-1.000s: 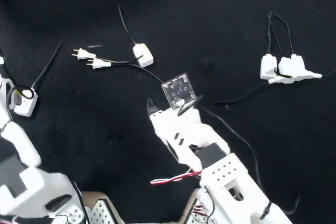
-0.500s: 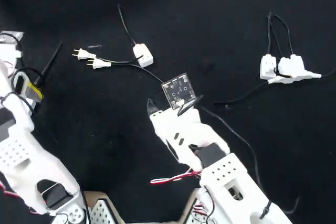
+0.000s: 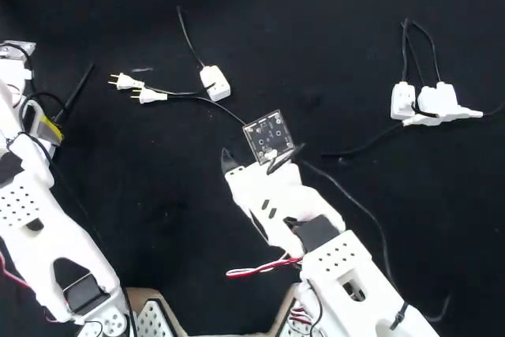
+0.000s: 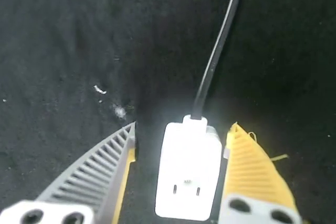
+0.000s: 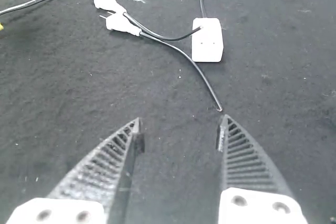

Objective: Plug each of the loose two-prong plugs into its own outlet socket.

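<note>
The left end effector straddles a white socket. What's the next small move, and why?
Probably close the left end effector on the socket: it sits between the open fingers with a gap on one side. The loose plugs lie farther off, so securing the socket likely comes first.

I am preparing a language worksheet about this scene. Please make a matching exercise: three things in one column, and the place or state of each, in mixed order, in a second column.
Column one
1. white plastic socket block on a black cord
2. pair of white two-prong plugs
3. right tool

Column two
A. open, over bare black cloth
B. between the fingers of the left tool
C. lying side by side on the cloth

Pairs: 1-B, 2-C, 3-A.
</note>
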Tool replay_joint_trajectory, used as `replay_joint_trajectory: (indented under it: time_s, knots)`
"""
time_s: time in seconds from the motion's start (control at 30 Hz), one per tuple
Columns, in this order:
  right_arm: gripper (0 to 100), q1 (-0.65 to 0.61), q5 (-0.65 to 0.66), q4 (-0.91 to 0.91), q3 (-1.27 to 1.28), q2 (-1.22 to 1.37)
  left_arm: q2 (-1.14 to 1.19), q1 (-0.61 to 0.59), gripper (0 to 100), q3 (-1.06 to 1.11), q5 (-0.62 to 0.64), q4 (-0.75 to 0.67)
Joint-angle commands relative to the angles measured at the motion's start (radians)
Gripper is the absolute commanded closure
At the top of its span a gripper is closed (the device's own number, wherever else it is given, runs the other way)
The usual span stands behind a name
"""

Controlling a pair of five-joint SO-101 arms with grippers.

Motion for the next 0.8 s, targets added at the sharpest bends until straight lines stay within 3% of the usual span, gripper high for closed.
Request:
replay_joint_trajectory:
  time_s: [0.0,0.17,0.33,0.5,0.77]
  knots:
    - [77.6,-0.012,0.003,-0.032,-0.008,-0.027,0.0,-0.007,73,-0.068,-0.012,0.006]
    - [77.6,-0.012,0.003,-0.032,-0.008,-0.027,0.025,-0.025,73,-0.065,-0.011,0.011]
    - [77.6,-0.012,0.003,-0.032,-0.008,-0.027,-0.005,-0.03,73,-0.096,-0.012,0.117]
    - [77.6,-0.012,0.003,-0.032,-0.008,-0.027,-0.015,-0.03,82,-0.153,-0.012,0.215]
    - [77.6,-0.012,0.003,-0.032,-0.008,-0.027,0.046,-0.036,84,-0.15,-0.008,0.224]
